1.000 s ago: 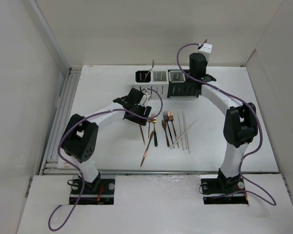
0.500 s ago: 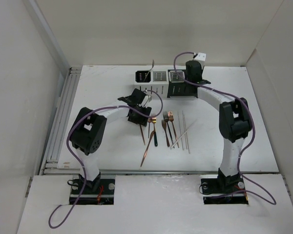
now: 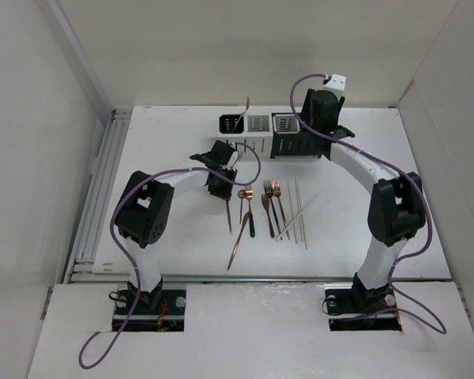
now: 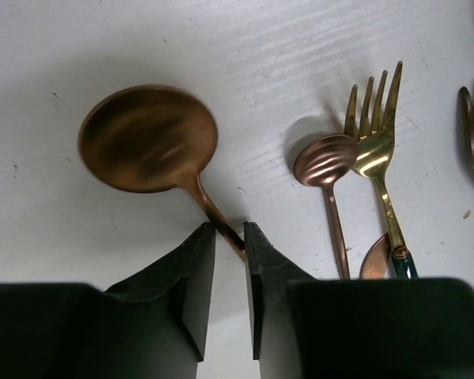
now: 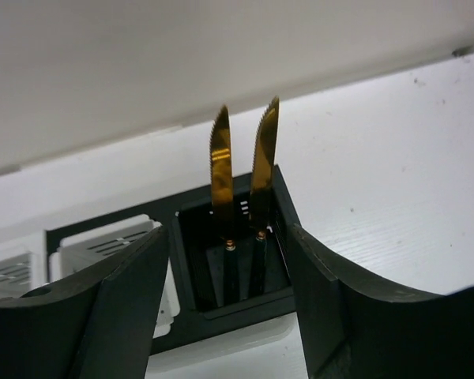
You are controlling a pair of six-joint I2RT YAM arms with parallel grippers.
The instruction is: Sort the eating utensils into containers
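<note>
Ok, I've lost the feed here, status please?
Left claw gripping copper spoon on table. Right claw open above black container, two knives inside. Nothing blocking.

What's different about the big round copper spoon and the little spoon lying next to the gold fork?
The big spoon has a wide, smooth bowl; the little spoon has a far smaller, ridged one. The big spoon's handle runs in between the fingers of the left gripper, while the little spoon lies free beside the gold fork. The big spoon's handle slants; the little spoon's runs nearly straight. Both are copper-coloured and lie on the white table.
</note>
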